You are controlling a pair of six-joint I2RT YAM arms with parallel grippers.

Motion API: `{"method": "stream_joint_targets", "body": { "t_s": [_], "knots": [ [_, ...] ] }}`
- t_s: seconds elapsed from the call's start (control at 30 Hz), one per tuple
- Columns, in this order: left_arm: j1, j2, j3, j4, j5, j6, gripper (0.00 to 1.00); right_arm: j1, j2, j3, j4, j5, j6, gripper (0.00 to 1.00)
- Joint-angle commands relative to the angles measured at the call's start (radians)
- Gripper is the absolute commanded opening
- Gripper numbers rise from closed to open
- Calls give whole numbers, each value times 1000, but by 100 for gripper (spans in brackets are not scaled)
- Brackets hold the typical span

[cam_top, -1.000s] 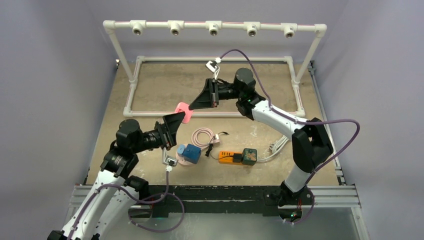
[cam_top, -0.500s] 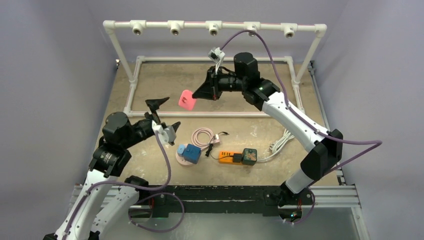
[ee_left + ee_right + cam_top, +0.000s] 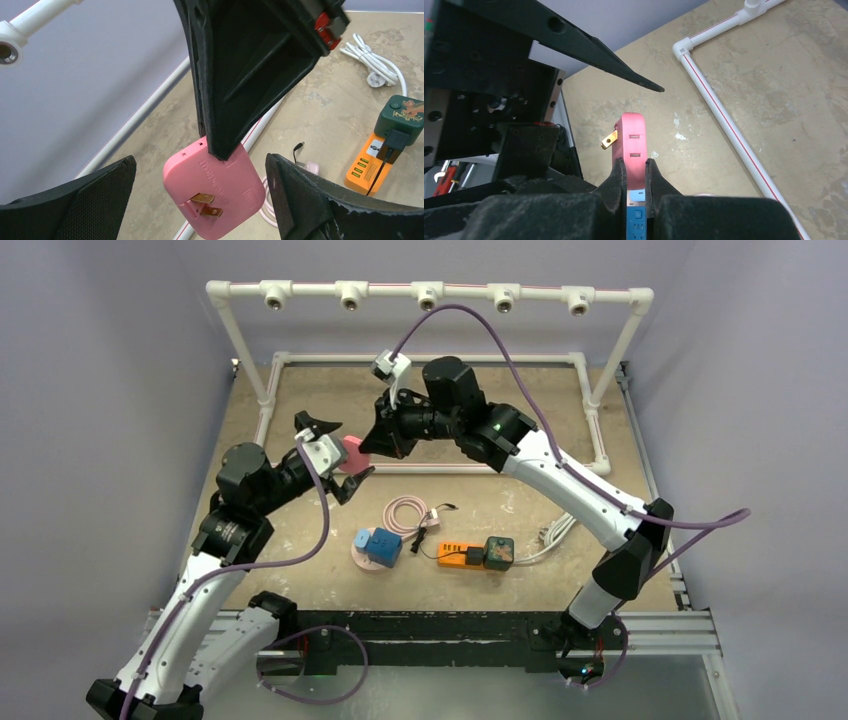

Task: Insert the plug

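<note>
The pink plug, a flat square adapter with two brass prongs, hangs in the air over the left middle of the table. My right gripper is shut on its edge, as the right wrist view shows. The plug's prongs face the left wrist camera. My left gripper is wide open, with one finger on each side of the plug and a gap on both sides. An orange power strip lies on the table near the front.
A green cube charger sits on the strip's right end, with a white cable beyond it. A blue block and a coiled pink cable lie to the strip's left. A white pipe frame rings the back.
My right arm has carried the pink plug to the left. The left gripper has opened fully, turned and come up so that its fingers stand on either side of the plug.
</note>
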Motion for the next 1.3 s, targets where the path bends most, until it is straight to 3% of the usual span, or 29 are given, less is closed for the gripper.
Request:
{"method": "stream_joint_targets", "body": {
  "t_s": [0.0,0.27,0.5,0.87,1.13,1.27],
  "knots": [
    [1,-6,27,-2,-74,-45,99,29,-4,87,-56,91,-53,0],
    [1,-3,90,-107,-39,25,83,43,-27,55,-128,125,-112,0],
    [1,-12,116,-205,155,38,83,43,-48,46,-166,167,-158,0],
    [1,31,119,-210,17,-18,67,51,-57,70,-194,143,-198,0],
    [1,53,111,-200,30,-44,60,67,-60,80,-190,142,-196,0],
    [1,54,113,-223,10,-12,42,72,-64,80,-192,140,-196,0]
  ]
}}
